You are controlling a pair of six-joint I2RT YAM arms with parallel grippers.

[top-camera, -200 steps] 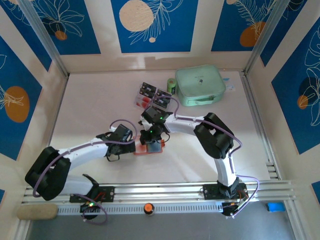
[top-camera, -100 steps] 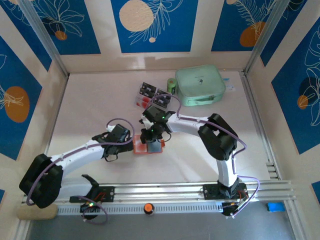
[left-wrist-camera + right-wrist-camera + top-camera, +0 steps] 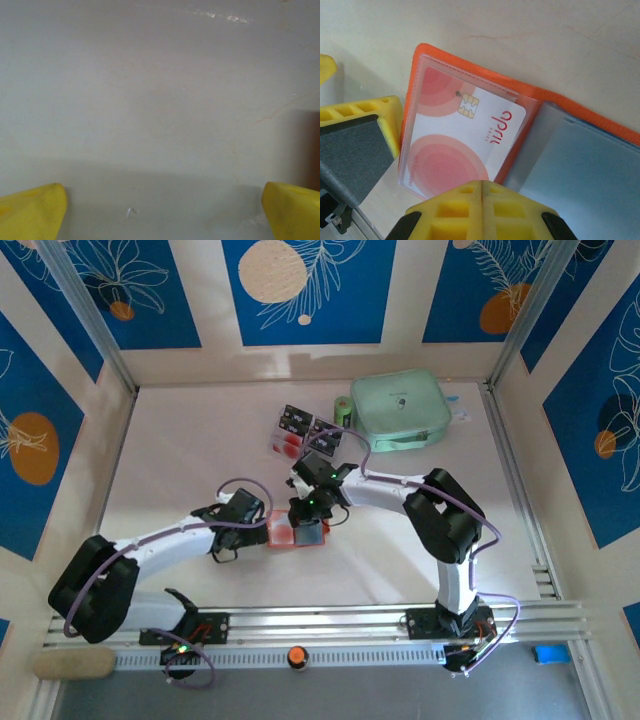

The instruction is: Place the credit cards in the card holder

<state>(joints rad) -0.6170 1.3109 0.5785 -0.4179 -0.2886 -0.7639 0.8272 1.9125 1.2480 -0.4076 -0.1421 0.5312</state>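
The orange card holder (image 3: 283, 536) lies open flat mid-table. In the right wrist view its clear left pocket (image 3: 420, 75) holds a white credit card (image 3: 465, 140) with red circles and a chip; the grey pockets (image 3: 580, 170) are on the right. My right gripper (image 3: 482, 186) is shut just above the holder's middle, with nothing seen between its fingers. My left gripper (image 3: 264, 528) stands wide open at the holder's left edge, low over the table (image 3: 165, 210); one of its fingers (image 3: 365, 145) shows beside the holder. More credit cards (image 3: 297, 421) lie in a cluster further back.
A mint-green zip pouch (image 3: 400, 410) sits at the back right, with a small green object (image 3: 343, 410) at its left. Metal rails (image 3: 320, 620) run along the near edge and the side walls.
The right gripper has shifted slightly right over the holder. The left arm's elbow swung out and came back; its gripper stays by the holder's left edge. The holder has not moved.
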